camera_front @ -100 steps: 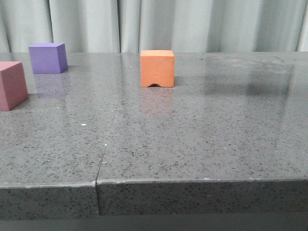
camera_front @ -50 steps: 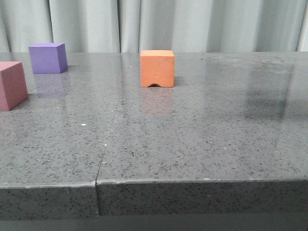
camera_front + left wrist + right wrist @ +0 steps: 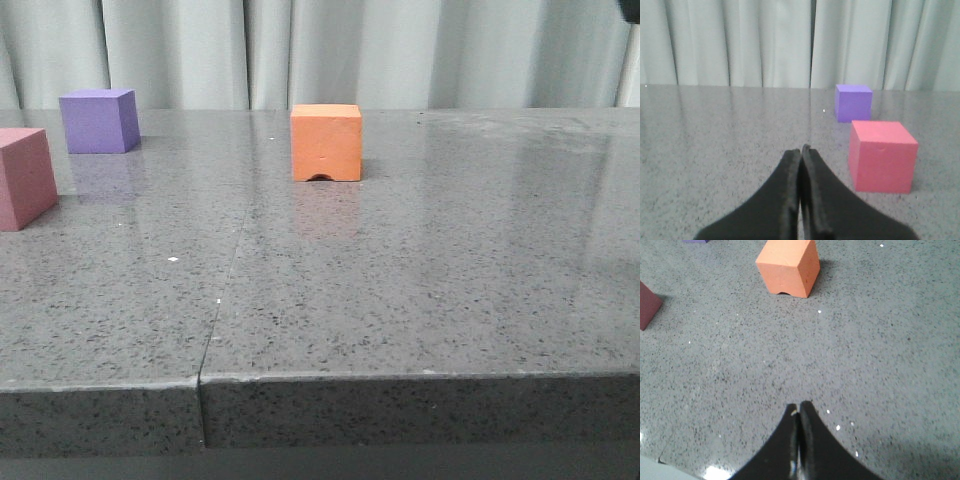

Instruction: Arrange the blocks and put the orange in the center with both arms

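Note:
The orange block [image 3: 326, 143], with an arched notch in its bottom edge, stands at the middle back of the table; it also shows in the right wrist view [image 3: 788, 267]. The purple cube [image 3: 98, 121] stands at the back left, and the pink cube [image 3: 24, 178] at the left edge in front of it. Both show in the left wrist view, purple [image 3: 853, 102] beyond pink [image 3: 882, 155]. My left gripper [image 3: 800, 151] is shut and empty, beside the pink cube. My right gripper [image 3: 797, 406] is shut and empty, well short of the orange block. Neither gripper shows clearly in the front view.
The grey speckled table [image 3: 420, 280] has a seam [image 3: 222, 290] running front to back and a front edge near the camera. A pale curtain [image 3: 400, 50] hangs behind. A dark bit of the right arm [image 3: 630, 8] shows at the top right corner.
The dark reflection on the right of the table has shifted towards the right edge. A dark piece of arm now shows at the top right corner. The blocks have not moved.

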Controlling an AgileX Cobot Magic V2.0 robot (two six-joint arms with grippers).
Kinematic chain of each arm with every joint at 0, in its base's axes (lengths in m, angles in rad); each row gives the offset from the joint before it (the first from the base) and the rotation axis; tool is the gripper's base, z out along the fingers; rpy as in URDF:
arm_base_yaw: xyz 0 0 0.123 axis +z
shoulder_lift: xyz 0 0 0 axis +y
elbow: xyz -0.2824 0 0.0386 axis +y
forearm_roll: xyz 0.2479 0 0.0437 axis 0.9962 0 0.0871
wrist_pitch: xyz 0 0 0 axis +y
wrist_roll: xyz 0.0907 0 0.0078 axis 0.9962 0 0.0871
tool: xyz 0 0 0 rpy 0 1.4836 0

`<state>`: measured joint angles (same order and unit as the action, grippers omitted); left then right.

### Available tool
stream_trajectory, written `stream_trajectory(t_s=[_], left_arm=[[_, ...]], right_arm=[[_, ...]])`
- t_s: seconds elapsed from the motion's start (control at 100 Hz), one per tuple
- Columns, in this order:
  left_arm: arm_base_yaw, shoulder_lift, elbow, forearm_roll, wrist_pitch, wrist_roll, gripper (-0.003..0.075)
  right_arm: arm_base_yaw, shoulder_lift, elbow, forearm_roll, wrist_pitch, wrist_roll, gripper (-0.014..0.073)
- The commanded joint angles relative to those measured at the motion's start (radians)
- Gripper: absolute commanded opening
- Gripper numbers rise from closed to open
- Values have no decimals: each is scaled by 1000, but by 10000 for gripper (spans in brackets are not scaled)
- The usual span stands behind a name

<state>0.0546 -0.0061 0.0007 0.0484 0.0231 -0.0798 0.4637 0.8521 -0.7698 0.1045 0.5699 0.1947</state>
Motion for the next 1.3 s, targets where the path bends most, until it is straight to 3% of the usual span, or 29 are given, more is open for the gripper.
stream_trajectory(t_s=[0.0, 0.1, 0.37, 0.77, 0.98, 1.16, 1.29], left_arm=[[-2, -27, 24, -12, -170, -2, -20], [-2, -27, -10, -14, -185, -2, -20], [-2, 5, -219, -14, 88, -2, -21], [-2, 326, -655, -6, 470, 3, -20], [-2, 575, -868, -8, 567, 80, -20], [-2, 772, -989, -4, 568, 80, -13], [-2, 886, -1050, 12, 568, 112, 105]], right_arm=[[2, -90, 46, -6, -110, -14, -69], [2, -198, 126, -8, -125, -14, -69], [2, -427, 248, -9, -130, -14, -69], [2, -480, 256, -9, -68, -14, -69], [2, -480, 256, -9, -66, -14, -69], [2, -480, 256, -9, -66, -14, -69], [2, -480, 256, -9, -65, -14, -69]])
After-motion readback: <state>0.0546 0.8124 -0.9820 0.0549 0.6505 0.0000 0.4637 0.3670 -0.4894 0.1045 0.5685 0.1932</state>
